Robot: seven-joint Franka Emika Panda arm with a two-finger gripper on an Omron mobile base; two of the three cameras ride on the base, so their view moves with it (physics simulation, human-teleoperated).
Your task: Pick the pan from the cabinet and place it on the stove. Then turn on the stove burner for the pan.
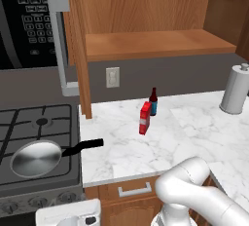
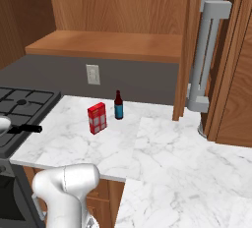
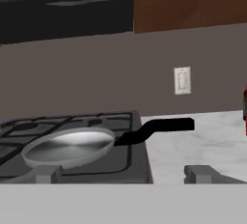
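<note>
- The pan (image 1: 35, 158) sat on the stove (image 1: 29, 118), on its front grate at the edge next to the counter (image 1: 194, 127); the black handle (image 1: 83, 146) reached out over the counter's edge.
- The gripper (image 3: 124, 174) hung low before the stove's front, fingers (image 3: 46, 174) spread wide, holding nothing, apart from the pan.
- The cabinet (image 1: 146, 20) stood open above the counter, its shelf bare, its door (image 1: 78, 45) swung out toward the stove.
- A red box (image 1: 145, 118) and a dark bottle (image 1: 153, 102) stood just beside each other on the counter, right of the stove.
- A paper roll (image 1: 236, 89) stood far right on the counter.
</note>
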